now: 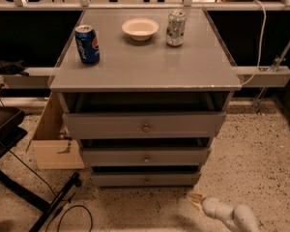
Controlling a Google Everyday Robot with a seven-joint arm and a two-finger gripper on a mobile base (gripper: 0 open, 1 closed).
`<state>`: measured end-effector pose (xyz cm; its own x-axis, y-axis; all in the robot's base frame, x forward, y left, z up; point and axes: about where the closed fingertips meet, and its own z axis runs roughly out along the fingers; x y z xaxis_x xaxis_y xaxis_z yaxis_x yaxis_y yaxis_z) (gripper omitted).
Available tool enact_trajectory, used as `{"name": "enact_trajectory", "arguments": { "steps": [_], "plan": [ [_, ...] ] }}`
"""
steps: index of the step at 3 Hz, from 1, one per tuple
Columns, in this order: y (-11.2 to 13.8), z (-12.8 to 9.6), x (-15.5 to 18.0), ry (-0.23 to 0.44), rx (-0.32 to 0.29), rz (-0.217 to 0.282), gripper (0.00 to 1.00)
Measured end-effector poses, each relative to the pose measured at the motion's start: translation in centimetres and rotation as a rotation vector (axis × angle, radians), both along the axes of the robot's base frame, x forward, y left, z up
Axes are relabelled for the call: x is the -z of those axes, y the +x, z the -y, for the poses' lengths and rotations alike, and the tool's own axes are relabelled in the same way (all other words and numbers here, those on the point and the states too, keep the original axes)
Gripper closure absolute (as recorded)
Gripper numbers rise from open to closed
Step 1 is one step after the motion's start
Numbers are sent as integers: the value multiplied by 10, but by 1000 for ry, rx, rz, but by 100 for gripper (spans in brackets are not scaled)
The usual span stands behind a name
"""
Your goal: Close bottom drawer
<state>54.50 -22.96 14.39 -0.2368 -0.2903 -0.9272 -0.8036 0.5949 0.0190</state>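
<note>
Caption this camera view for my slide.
Tool low, front-right of the bottom drawer; grey cabinet topped by bowl, blue can, silver can.

The gripper [195,200] (four o'clock from the bottom drawer [146,179]) has its arm [232,215] cut off at the lower edge; the drawer's inside is hidden.

- The bottom drawer [146,180]: lowest in the cabinet [58,83], flat grey front, small round knob [146,181], level.
- The pincer [194,200]: near the floor [261,153], off its right corner, apart.
</note>
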Motion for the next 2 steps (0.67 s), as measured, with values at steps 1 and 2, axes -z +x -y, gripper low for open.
{"name": "enact_trajectory", "arguments": {
  "steps": [1,2],
  "plan": [
    [-39,75,-38,-142,47,11,100],
    [-82,150,-93,-285,135,20,100]
  ]
}}
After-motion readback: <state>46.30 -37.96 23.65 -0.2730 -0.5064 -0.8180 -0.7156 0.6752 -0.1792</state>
